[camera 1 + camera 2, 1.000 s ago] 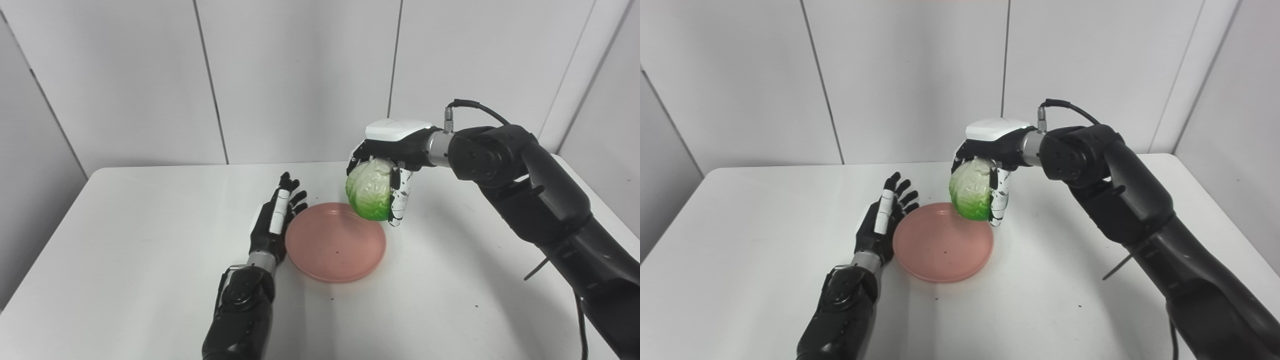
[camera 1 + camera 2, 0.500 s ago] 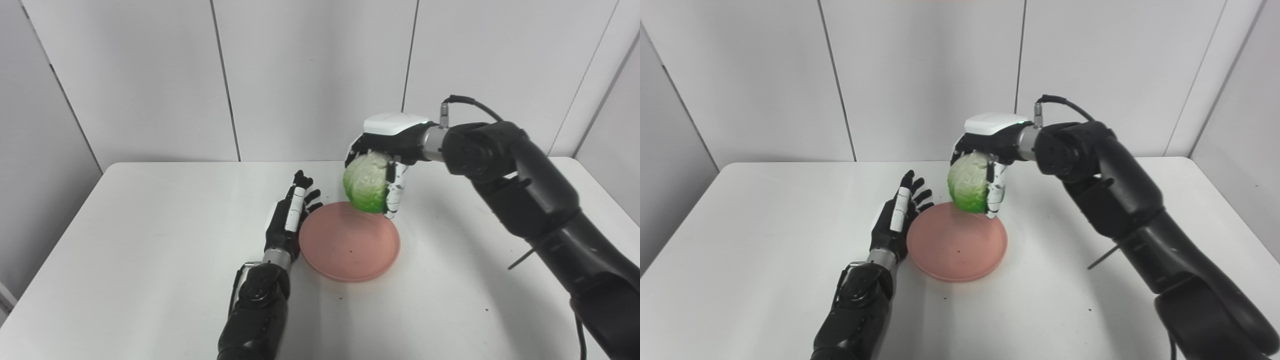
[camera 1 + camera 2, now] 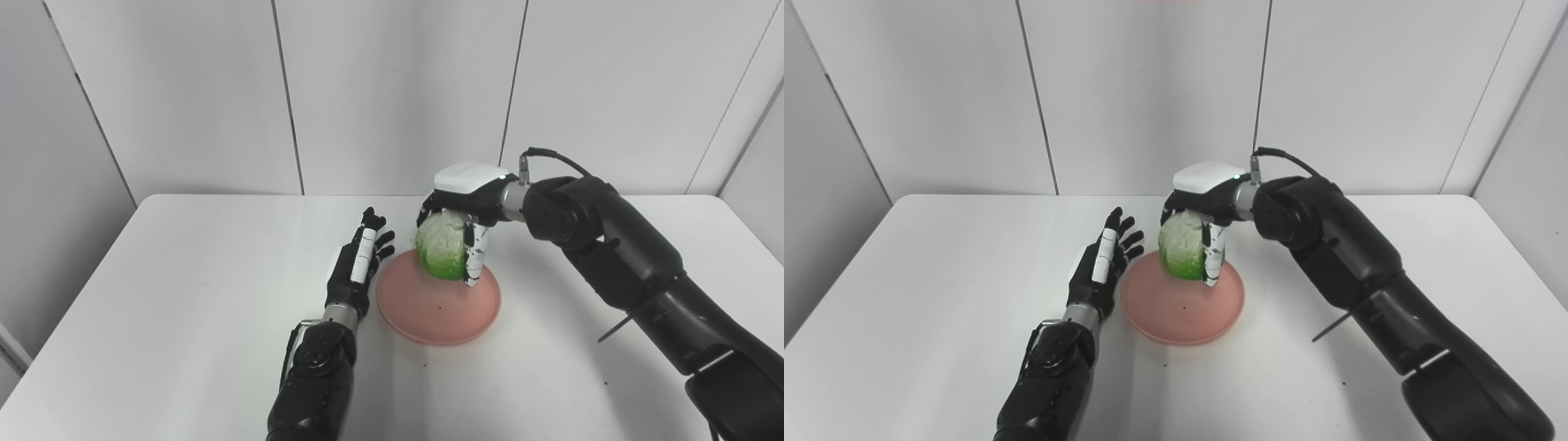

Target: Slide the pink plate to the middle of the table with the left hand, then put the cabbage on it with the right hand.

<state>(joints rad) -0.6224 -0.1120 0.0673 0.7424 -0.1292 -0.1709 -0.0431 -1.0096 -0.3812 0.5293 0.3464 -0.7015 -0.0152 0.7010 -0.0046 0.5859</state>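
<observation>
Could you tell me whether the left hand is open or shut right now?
Open: the left hand holds nothing, fingers apart, beside the plate.

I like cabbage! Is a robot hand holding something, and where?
Right robot hand grips the round green cabbage from its top, fingers down its sides.

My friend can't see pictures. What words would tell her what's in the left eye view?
A robot's right hand holds a green cabbage over the far side of a pink plate on a white table; whether it touches the plate is unclear. The left hand rests open just left of the plate, fingers pointing away.
</observation>
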